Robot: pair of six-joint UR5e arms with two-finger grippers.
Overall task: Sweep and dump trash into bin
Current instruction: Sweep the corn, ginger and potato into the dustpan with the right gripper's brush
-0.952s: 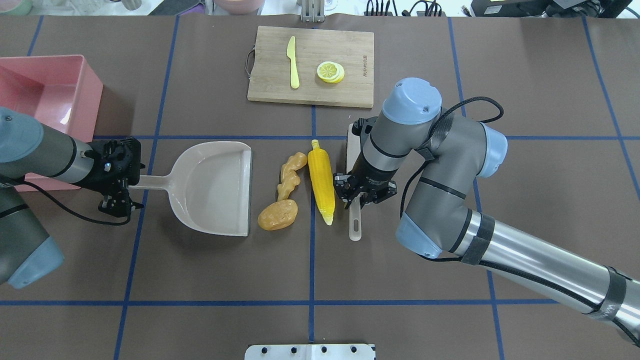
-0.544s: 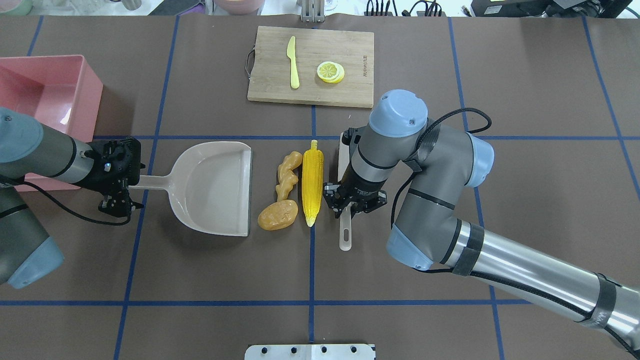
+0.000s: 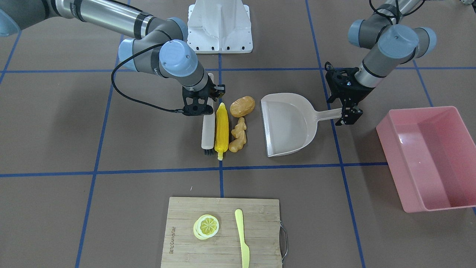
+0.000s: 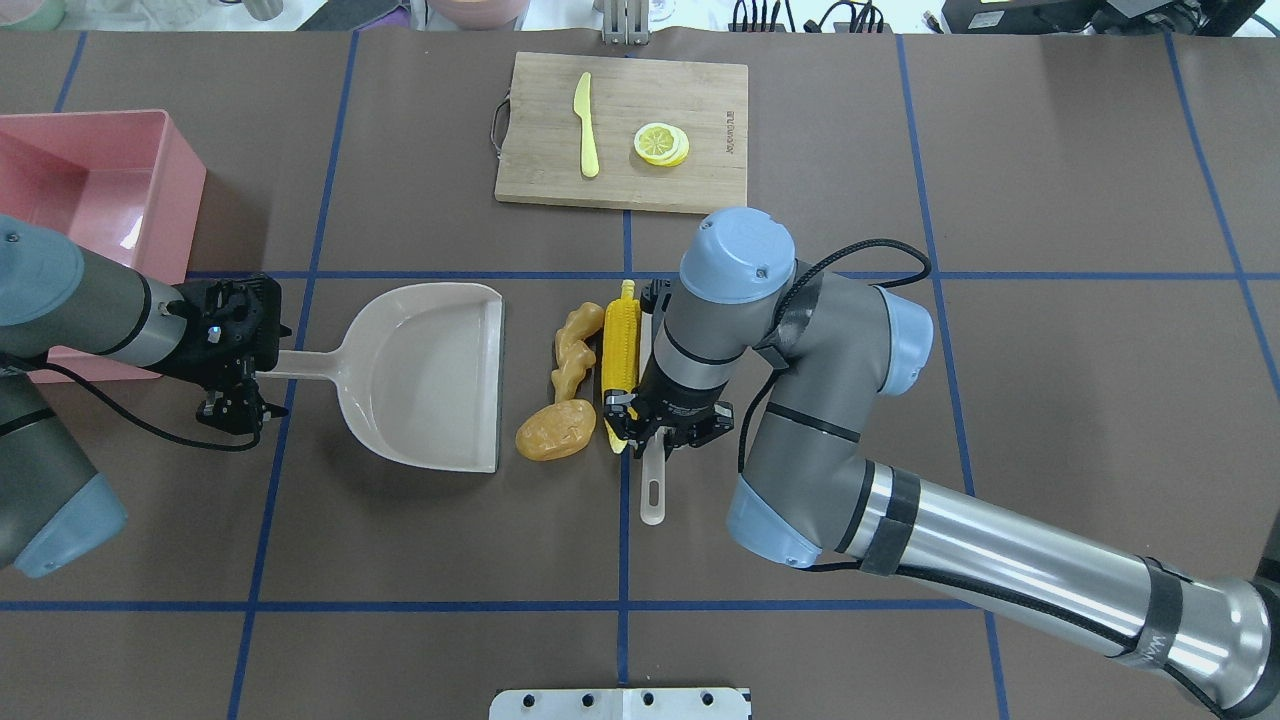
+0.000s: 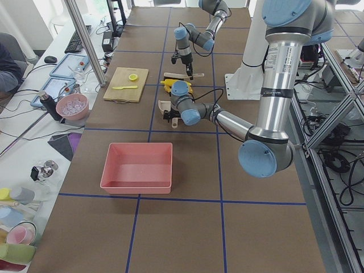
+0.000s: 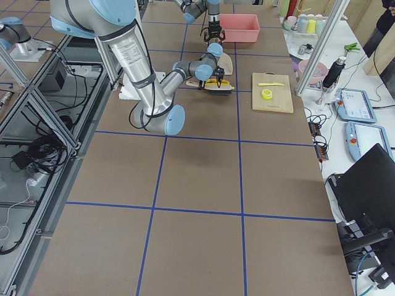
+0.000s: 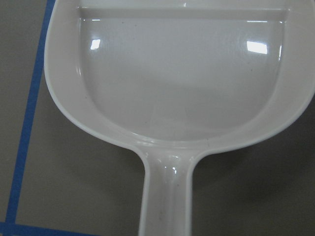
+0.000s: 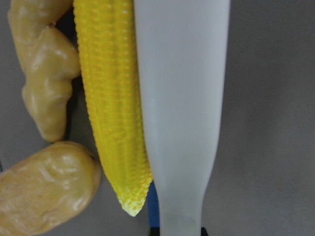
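Observation:
The yellow corn cob [image 4: 620, 345] lies pressed against the tan ginger root [image 4: 575, 350], with the brown potato [image 4: 556, 430] at their near end. All three sit just right of the beige dustpan's [image 4: 430, 375] open mouth. My right gripper [image 4: 655, 435] is shut on a white brush [image 3: 207, 128] that lies flat along the corn's right side; the right wrist view shows brush [image 8: 182, 98] and corn [image 8: 113, 98] touching. My left gripper [image 4: 255, 372] is open over the dustpan's handle [image 7: 165, 196]. The pink bin [image 4: 90, 190] stands at the far left behind the left arm.
A wooden cutting board [image 4: 700, 90] at the back centre carries a yellow-green plastic knife [image 4: 586, 125] and a lemon slice [image 4: 661, 143]. A white mounting plate [image 4: 620, 703] sits at the near table edge. Blue tape lines cross the brown table.
My right gripper has swept the brush to the left, pushing the corn cob over against the ginger root and potato. The left arm and dustpan have not moved.

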